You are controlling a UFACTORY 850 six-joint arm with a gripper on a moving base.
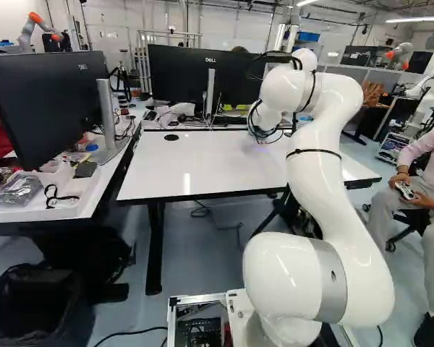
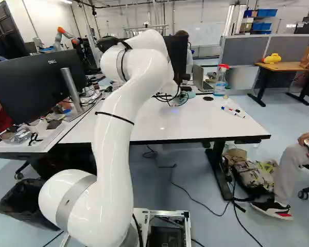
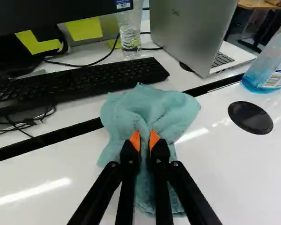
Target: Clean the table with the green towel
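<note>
Teal-green towel [image 3: 150, 105], one, crumpled: lies at the far edge of your white table [image 1: 202, 170], its far end reaching over the dark seam onto the far desk [image 3: 90, 104], close by the black keyboard [image 3: 98, 77]. Fingers [image 3: 135, 140], two, orange-padded: pinching your towel at a fold between them. Round black cap [image 3: 250, 117]: set in your table, right of the towel. Spray bottle [image 2: 221, 81], blue liquid: upright, farther right. Silver laptop [image 3: 192, 33]: open on the far desk. Markers [image 2: 234, 111]: right part of your table, nearer than the bottle.
</note>
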